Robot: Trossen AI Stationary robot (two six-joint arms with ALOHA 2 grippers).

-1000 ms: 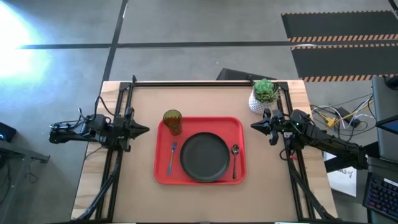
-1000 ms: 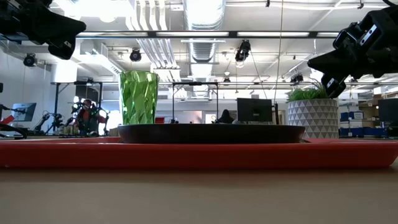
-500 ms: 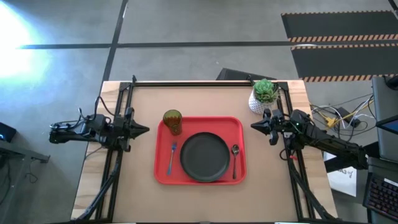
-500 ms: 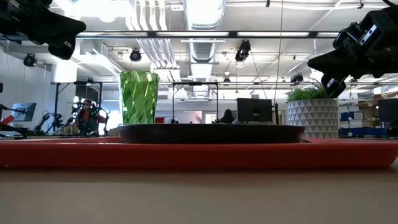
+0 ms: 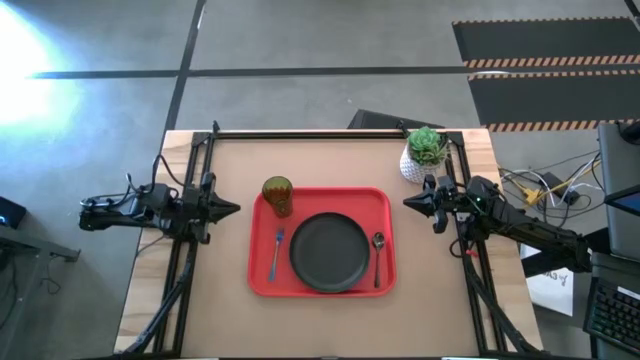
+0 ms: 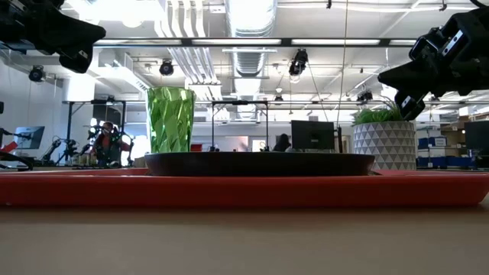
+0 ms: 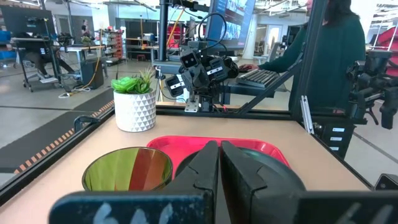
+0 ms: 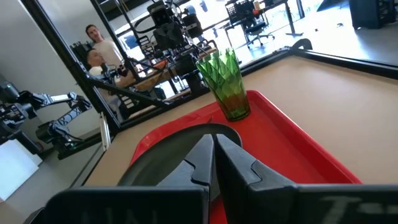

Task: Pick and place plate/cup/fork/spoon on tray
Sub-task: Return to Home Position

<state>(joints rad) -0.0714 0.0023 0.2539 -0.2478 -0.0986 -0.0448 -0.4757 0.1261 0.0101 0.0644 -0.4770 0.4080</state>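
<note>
The red tray (image 5: 385, 200) lies at the table's middle. On it rest the black plate (image 5: 329, 251) at the centre, the green cup (image 5: 277, 195) upright at the far left corner, the blue-handled fork (image 5: 275, 253) left of the plate and the dark spoon (image 5: 378, 257) right of it. My left gripper (image 5: 234, 209) hovers shut above the table, left of the tray. My right gripper (image 5: 408, 202) hovers shut, right of the tray. Both are empty. The cup also shows in the left wrist view (image 7: 127, 170) and the right wrist view (image 8: 227, 84).
A white pot with a green plant (image 5: 424, 153) stands at the table's far right corner, close behind my right gripper. Black frame rails (image 5: 330, 133) run along the table's far edge and both sides. People show in the room beyond the table.
</note>
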